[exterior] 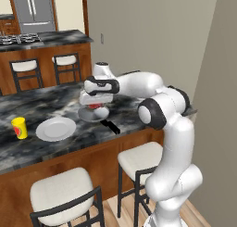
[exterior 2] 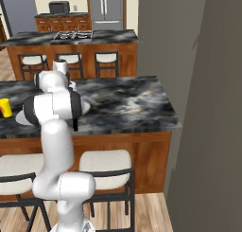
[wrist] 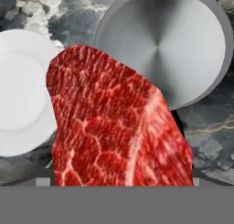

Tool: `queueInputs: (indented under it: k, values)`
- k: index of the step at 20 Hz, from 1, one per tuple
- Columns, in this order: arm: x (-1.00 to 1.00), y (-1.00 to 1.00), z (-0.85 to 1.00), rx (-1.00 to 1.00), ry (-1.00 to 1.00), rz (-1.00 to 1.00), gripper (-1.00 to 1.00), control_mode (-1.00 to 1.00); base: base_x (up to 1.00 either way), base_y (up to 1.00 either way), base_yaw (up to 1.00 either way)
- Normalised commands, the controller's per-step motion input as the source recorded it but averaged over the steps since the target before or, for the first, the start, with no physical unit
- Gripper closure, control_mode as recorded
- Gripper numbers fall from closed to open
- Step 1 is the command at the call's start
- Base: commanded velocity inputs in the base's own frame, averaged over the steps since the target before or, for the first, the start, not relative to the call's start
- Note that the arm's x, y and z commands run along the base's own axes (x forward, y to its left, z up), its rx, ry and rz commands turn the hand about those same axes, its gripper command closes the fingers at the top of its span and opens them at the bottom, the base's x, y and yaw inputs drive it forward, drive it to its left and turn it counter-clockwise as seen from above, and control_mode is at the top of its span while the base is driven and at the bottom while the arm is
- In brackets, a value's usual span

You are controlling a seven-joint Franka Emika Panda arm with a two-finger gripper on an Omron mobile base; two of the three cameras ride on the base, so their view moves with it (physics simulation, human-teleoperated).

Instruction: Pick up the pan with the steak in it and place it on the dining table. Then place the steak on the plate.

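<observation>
So the flat slab of raw red marbled steak (wrist: 114, 122) fills the hand view's centre, clamped in the wide-spread gripper (exterior: 95, 105), lifted above the round grey metal pan (wrist: 169, 45) at upper right, white plate (wrist: 18, 90) at left.

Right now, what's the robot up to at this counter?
The white arm has the steak lifted in its jaws above the dining table, with the jaws spread wide around the meat. The pan already sits on the table and is empty. The plate lies just beside it, bare, so the steak has not been put down on it yet. A yellow cup stands further along.
</observation>
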Motion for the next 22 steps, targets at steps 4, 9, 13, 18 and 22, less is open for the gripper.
queueInputs:
  k: [4, 9, 13, 18, 22]
  values:
    - [-0.27, 0.24, 0.0, 0.0, -0.01, 0.03, 1.0, -1.0, 0.0, 0.0, 0.0]
    - [-0.02, 0.42, 0.01, 0.0, -0.03, 0.0, 1.0, -1.0, 0.0, 0.0, 0.0]
    - [0.11, 0.64, 0.1, -0.02, -0.02, -0.03, 1.0, -1.0, 0.0, 0.0, 0.0]
    - [0.15, 0.68, 0.16, -0.03, -0.01, -0.05, 1.0, -1.0, 0.0, 0.0, 0.0]
    - [0.1, 0.71, 0.19, -0.04, -0.01, -0.05, 1.0, -1.0, 0.0, 0.0, 0.0]
